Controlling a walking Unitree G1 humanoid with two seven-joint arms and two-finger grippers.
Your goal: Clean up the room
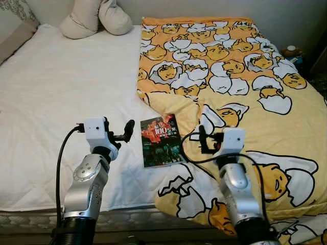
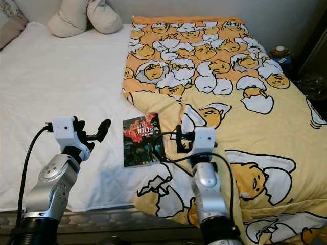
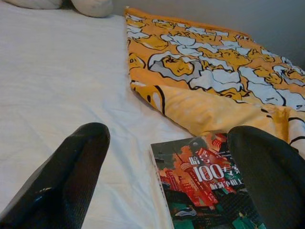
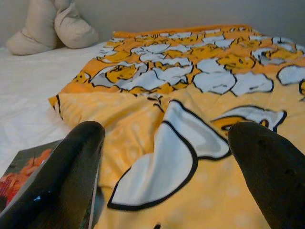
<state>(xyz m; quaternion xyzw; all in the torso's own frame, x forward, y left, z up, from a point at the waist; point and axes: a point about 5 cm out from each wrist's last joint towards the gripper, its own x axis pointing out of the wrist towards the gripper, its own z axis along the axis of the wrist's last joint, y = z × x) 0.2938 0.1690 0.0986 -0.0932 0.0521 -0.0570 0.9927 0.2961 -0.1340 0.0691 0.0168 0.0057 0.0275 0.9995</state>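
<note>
Fingers (image 3: pixel 66 176) spread | book (image 1: pixel 160 141) between both grippers, untouched

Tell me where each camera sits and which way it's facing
Left eye, right eye: on the head, looking forward and down at the bed, both silver arms showing.
Left wrist: looks along the open left claw over the book.
Right wrist: looks along the open right claw over the yellow blanket, toward the pillows.
Shared: book, blanket and white sheet appear in all.
</note>
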